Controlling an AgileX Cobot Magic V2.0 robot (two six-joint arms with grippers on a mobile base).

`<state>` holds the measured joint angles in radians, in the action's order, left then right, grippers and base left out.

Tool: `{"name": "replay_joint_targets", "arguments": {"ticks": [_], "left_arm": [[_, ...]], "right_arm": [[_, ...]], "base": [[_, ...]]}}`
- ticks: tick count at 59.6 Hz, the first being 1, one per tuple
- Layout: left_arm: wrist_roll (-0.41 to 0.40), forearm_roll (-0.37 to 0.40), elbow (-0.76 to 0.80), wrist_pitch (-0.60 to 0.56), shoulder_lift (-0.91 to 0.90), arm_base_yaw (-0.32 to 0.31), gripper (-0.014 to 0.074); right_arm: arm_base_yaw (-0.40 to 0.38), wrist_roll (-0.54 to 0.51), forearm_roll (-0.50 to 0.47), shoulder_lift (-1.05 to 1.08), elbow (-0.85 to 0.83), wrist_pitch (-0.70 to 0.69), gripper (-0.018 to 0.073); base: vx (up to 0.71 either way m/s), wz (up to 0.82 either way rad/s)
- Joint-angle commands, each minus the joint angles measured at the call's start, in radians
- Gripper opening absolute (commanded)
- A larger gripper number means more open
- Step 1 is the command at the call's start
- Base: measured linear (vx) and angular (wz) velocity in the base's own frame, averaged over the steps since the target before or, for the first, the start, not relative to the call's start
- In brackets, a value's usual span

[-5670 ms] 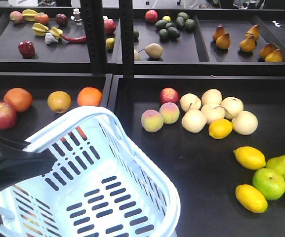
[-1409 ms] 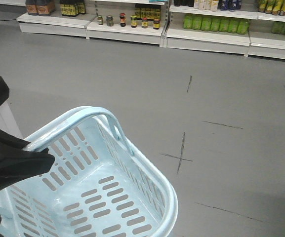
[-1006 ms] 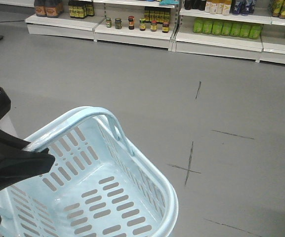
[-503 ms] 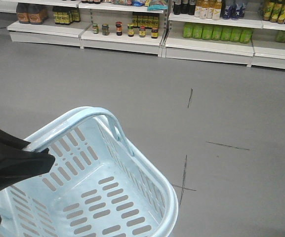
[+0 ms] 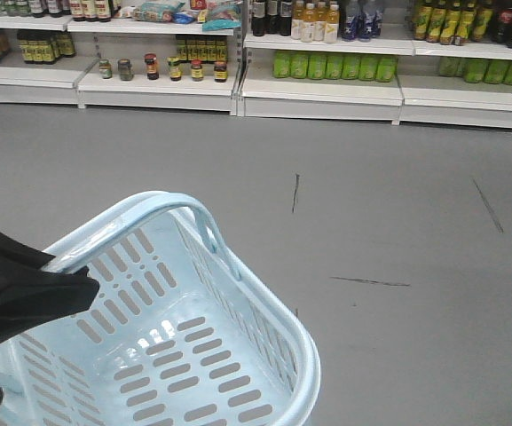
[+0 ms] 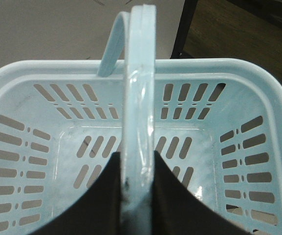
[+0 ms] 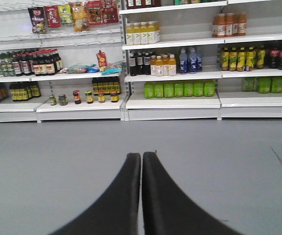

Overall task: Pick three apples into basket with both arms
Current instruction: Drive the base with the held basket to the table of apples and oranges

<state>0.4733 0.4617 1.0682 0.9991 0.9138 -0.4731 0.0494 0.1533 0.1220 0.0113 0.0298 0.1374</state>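
- My left end effector point(image 6: 137, 166) is clenched on the handle point(image 6: 140, 98) of the basket point(image 5: 302, 355), one finger on each side of the loop.
- From the left wrist, the handle's long axis runs straight away from the end effector, across the basket's shorter span. The basket hangs below it with its mouth up.
- The basket is empty. I see only slotted walls and the slotted bottom, with grey floor point(image 5: 397, 222) showing beyond the rim.
- My right end effector point(image 7: 141, 156) is shut tight with nothing in it, the fingers pressed together and pointing level at the store shelves point(image 7: 170, 100) of bottles and jars.
- No apples show in any view, so I cannot tell which way they lie from either arm.
- My judgement: the right arm is the free one, so the picking falls to it. The basket sits low on my left in the front view, so each drop would carry leftward and down into that open mouth.
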Motion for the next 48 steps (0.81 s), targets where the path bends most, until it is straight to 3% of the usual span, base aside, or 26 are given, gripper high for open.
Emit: {"name": "replay_joint_targets", "arguments": {"ticks": [1,28,48], "left_arm": [[-0.011,0.048,0.026,-0.083,-0.013,-0.004,-0.0006],[-0.011,0.048,0.026,-0.083,-0.013,-0.004,-0.0006],[-0.011,0.048,0.026,-0.083,-0.013,-0.004,-0.0006]], "right_arm": [[-0.007,-0.009,0.008,0.013,0.012,-0.073,-0.0005],[-0.007,-0.009,0.008,0.013,0.012,-0.073,-0.0005],[-0.007,-0.009,0.008,0.013,0.012,-0.073,-0.0005]], "base": [[0.32,-0.27],[0.31,-0.31],[0.23,-0.54]]}}
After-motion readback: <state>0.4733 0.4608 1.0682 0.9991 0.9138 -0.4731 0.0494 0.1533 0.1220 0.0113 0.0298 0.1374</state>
